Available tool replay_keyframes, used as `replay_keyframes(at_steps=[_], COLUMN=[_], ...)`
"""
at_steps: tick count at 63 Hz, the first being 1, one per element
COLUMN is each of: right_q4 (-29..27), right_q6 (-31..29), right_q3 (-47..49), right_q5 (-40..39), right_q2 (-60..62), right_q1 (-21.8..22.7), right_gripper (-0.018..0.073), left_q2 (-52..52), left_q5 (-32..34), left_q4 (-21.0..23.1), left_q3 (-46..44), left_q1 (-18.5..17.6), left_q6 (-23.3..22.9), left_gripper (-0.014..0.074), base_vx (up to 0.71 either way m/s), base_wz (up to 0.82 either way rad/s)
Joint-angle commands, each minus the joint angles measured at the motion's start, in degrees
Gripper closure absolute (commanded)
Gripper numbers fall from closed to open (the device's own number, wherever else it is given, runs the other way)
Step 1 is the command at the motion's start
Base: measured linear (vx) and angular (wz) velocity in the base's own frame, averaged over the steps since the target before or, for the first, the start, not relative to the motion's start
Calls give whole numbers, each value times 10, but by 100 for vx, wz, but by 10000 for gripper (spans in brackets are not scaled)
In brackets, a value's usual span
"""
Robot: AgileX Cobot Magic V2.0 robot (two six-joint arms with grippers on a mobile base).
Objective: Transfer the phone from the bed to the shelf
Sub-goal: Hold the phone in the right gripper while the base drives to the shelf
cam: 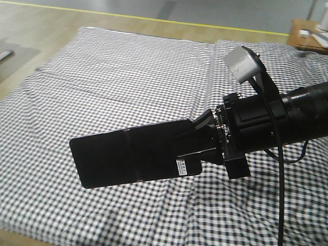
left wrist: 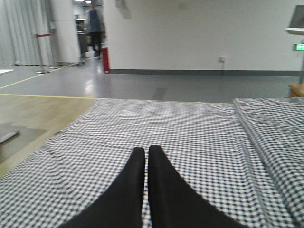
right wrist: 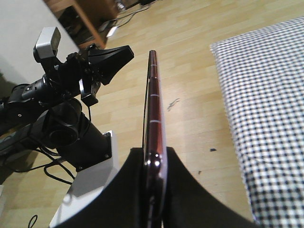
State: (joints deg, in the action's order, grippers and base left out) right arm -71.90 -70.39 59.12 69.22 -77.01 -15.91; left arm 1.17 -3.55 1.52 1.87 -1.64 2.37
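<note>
Phone (cam: 133, 154) held in the air by the right gripper (cam: 205, 146), whose two black fingers are clenched on the end bearing the white barcode sticker (cam: 182, 165). The other end juts free to the left and touches nothing. A crease (cam: 130, 154) crosses the glossy black face near its middle.

Front view: the slab is seen broadside against the bed (cam: 102, 66), lifted off the checked cloth.

Right wrist view: the phone appears edge-on, its pinkish rim running away from the fingers that pinch it from both sides. To its right lie a corner and side edge of the bed, and between and beyond is bare wooden floor (right wrist: 190, 47). To its left stands the left arm (right wrist: 57, 85) on the white base (right wrist: 90, 190), apart from the phone.

Left wrist view: the left gripper (left wrist: 146, 151) has its fingers pressed together on nothing and hovers over the bed.

Surface: black-and-white check cloth with soft folds and a raised ridge on the right.

Room: beyond the far edge of the bed are a yellow floor line (cam: 154, 19) and pale wood flooring, then smooth grey floor (left wrist: 166, 88) running to a white wall (left wrist: 199, 33). A red post (left wrist: 106, 59) and a blurred standing figure (left wrist: 95, 21) are far off at the left. Light brown furniture (cam: 307, 33) sits by the bed's far right corner.
</note>
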Motion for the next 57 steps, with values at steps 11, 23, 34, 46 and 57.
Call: replay_keyframes(at_steps=[11,23,34,46,57], right_q4=[-55,-55,-54,-54,-54], right_q6=[-3,-3,-3,-3,-3], right_q3=[15,15,15,15,15], right_q5=[46,46,46,46,46], right_q2=[17,17,17,17,17], right_q1=[1,1,1,1,1], right_gripper=[562,562,562,562,562], left_q2=[4,4,4,4,4], left_q5=[39,39,39,39,39], left_q4=[6,6,6,6,6], left_q3=[-14,-14,-14,-14,-14], left_q1=[-3,-3,-3,-3,-3], left_q6=[-5,-5,-5,-5,-5], left_gripper=[595,595,595,595,595], base_vx=[-14,-14,-14,-12,-10], base_wz=[54,54,57,61,66])
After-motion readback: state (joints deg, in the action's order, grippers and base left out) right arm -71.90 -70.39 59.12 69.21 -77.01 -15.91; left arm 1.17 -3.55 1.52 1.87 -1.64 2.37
